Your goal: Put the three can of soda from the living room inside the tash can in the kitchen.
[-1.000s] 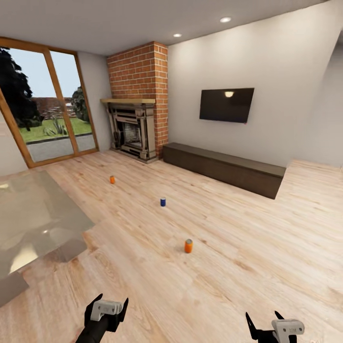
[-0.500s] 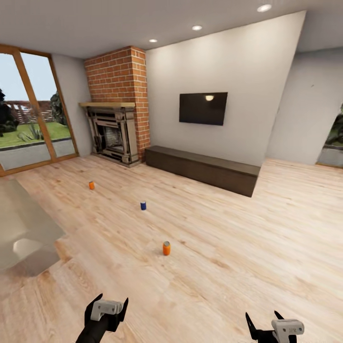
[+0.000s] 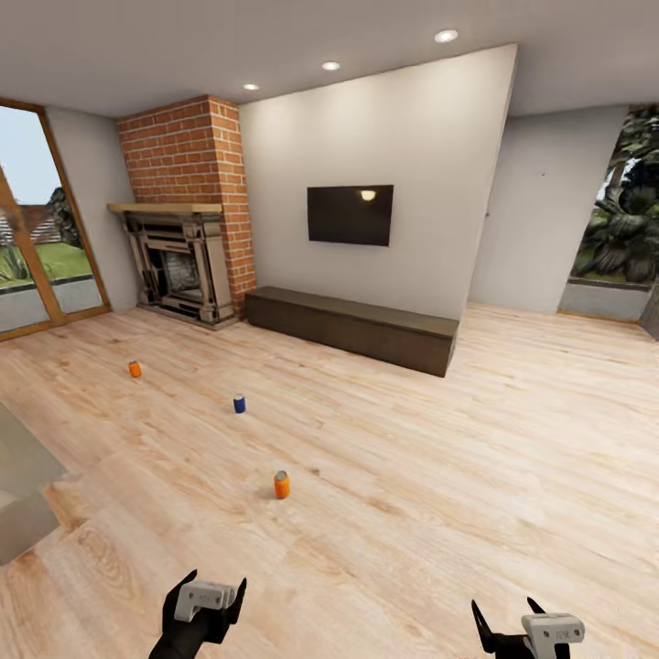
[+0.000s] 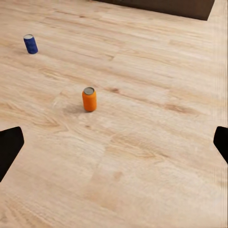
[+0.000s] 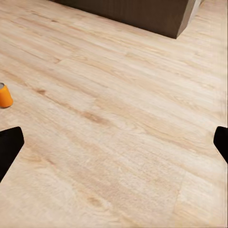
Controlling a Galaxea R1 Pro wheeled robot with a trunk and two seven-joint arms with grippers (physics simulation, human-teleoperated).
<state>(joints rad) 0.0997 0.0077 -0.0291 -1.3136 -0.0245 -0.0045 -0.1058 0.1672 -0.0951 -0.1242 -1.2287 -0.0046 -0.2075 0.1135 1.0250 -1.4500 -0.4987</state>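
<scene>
Wood floor (image 3: 439,476), centre-left of frame: near orange can (image 3: 282,485), blue can (image 3: 239,404), far orange can (image 3: 135,369), all upright, well apart. Left gripper (image 3: 212,597) and right gripper (image 3: 509,622), bottom edge: wide apart, empty.

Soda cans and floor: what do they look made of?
Nearest orange can and blue can: probably painted metal, given the silver-grey tops seen in the left wrist view. Far orange can: too small to judge. Floor: pale wood planks with visible grain and a slight sheen, possibly laminate.
</scene>
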